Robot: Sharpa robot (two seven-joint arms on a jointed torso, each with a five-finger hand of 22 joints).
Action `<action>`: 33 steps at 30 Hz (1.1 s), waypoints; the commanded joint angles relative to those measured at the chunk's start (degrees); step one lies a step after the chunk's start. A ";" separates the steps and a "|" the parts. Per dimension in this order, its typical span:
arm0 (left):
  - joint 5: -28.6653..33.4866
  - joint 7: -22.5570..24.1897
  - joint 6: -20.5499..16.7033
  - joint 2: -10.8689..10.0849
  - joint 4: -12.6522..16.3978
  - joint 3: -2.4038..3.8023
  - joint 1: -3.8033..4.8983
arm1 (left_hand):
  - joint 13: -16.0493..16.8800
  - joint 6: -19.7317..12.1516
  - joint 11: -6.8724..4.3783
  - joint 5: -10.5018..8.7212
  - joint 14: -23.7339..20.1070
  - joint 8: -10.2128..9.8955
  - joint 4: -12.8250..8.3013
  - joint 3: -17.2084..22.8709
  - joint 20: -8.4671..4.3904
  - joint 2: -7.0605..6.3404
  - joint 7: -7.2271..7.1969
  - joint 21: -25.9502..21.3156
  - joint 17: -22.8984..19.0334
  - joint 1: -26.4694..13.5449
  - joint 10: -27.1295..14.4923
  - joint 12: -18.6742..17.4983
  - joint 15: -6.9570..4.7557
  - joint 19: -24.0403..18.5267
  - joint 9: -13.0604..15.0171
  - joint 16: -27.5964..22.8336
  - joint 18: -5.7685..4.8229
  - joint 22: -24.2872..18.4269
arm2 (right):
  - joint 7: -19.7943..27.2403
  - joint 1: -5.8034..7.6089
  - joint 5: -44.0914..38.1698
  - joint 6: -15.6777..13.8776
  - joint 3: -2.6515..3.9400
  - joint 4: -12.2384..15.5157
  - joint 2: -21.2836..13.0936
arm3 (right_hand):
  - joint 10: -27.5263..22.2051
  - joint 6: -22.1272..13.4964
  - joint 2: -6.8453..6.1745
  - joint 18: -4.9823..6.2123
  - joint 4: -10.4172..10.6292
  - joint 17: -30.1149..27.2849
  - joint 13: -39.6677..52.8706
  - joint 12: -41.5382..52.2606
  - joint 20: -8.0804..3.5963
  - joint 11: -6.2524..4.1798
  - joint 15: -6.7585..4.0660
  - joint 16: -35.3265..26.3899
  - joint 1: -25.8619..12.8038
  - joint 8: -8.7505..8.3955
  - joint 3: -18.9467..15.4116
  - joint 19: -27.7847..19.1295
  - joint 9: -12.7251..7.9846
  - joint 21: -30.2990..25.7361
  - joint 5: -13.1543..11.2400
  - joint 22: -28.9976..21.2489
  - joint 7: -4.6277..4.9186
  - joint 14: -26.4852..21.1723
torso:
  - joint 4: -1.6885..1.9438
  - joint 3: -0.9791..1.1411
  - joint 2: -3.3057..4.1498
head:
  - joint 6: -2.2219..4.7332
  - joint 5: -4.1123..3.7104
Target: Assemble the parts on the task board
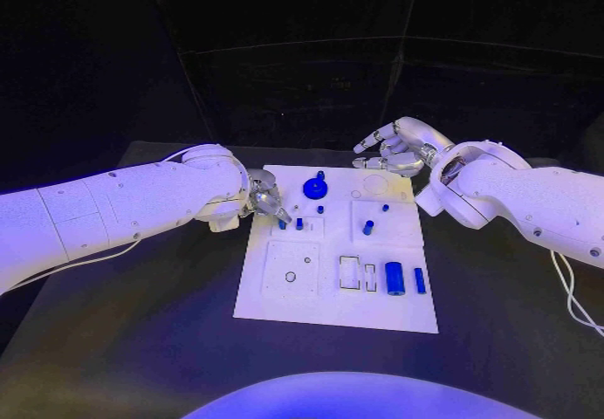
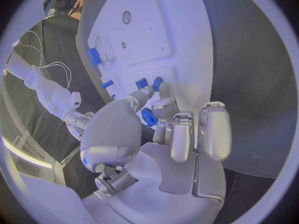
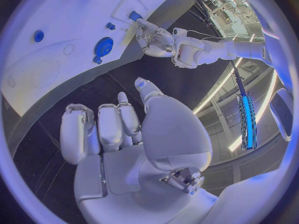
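Two hands: left hand point(image 1: 262, 202) fingers pinching blue peg point(image 1: 282, 224); right hand point(image 1: 396, 147) fingers loosely spread, empty.

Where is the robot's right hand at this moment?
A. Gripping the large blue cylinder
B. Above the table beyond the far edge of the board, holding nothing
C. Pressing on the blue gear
B: the right hand hangs past the task board, fingers apart and empty.

White, smooth-shelled arms with small dark screws; silver hands, left hand point(image 1: 264, 201) and right hand point(image 1: 395, 147); thin white cables trailing.
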 commanded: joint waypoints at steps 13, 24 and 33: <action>0.51 -0.80 0.06 0.36 -0.59 -0.11 -0.09 | 2.39 1.17 -0.15 -0.34 6.05 0.47 3.36 -8.66 -0.66 0.24 0.04 0.37 15.09 -1.83 0.57 1.91 -0.52 1.26 0.92 0.18 -0.45 0.96 | 0.48 0.10 0.30 -0.35 0.03 0.09 -0.07 | -0.37 -0.19 0.37 0.01 0.25 -0.05 -0.04 -0.15 -0.14 -0.13 -0.03 -0.14 0.05 0.28 -0.01 -0.45 -0.07 -0.25 0.25 -0.05 -0.02 0.43 | 0.03 -0.02 0.02 | -0.12 -0.10; 0.58 -0.04 -2.73 -0.43 0.23 -0.07 -0.17 | 2.21 1.10 0.00 -0.55 6.05 0.22 7.33 -15.38 -0.64 0.67 0.24 0.17 15.09 -4.45 0.33 1.72 -0.45 1.21 1.25 0.18 -0.40 0.83 | 0.63 0.10 0.37 -0.41 0.03 0.01 -0.06 | -0.46 -0.23 0.33 0.03 0.28 -0.13 -0.15 -0.24 -0.14 -0.13 -0.03 -0.18 0.05 0.28 -0.07 -0.49 -0.08 -0.30 0.25 -0.16 -0.02 0.42 | 0.09 -0.10 -0.04 | -0.02 -0.25; 3.07 2.13 -8.06 -2.39 2.28 0.39 -0.15 | 1.45 0.27 0.12 -5.34 6.05 -0.13 12.19 -21.60 -0.64 2.28 0.38 -0.40 15.09 -5.51 -0.29 1.32 -0.46 1.02 1.59 0.18 -0.22 0.16 | 0.70 0.10 0.50 -0.47 0.03 -0.20 0.00 | -0.59 -0.26 0.31 0.07 0.30 -0.35 -0.33 -0.38 -0.14 -0.12 -0.03 -0.27 0.05 0.27 -0.10 -0.58 -0.09 -0.39 0.25 -0.39 -0.01 0.38 | 0.02 -0.03 -0.03 | 0.06 -0.23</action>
